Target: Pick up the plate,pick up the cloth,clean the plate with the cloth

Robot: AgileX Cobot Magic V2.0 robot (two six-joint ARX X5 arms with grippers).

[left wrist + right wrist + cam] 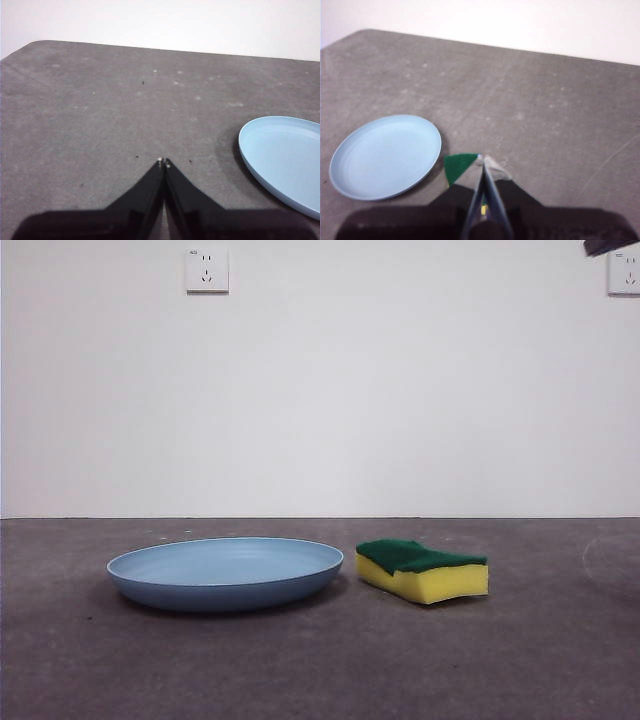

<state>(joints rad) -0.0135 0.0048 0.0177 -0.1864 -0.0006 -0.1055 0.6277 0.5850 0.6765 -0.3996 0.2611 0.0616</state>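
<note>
Plate (225, 573) and sponge (422, 570) lay side by side on the grey surface (320, 670), apart; I saw left end effector (164, 162) and right end effector (482, 159) both pressed together, empty.

No legible text, label, brand or number anywhere.

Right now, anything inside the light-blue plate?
Nothing shows inside the wide round light-blue plastic plate; its bowl is bare. The yellow foam sponge with green scouring top lies beside it on the table. Beneath the plate is hidden.
</note>
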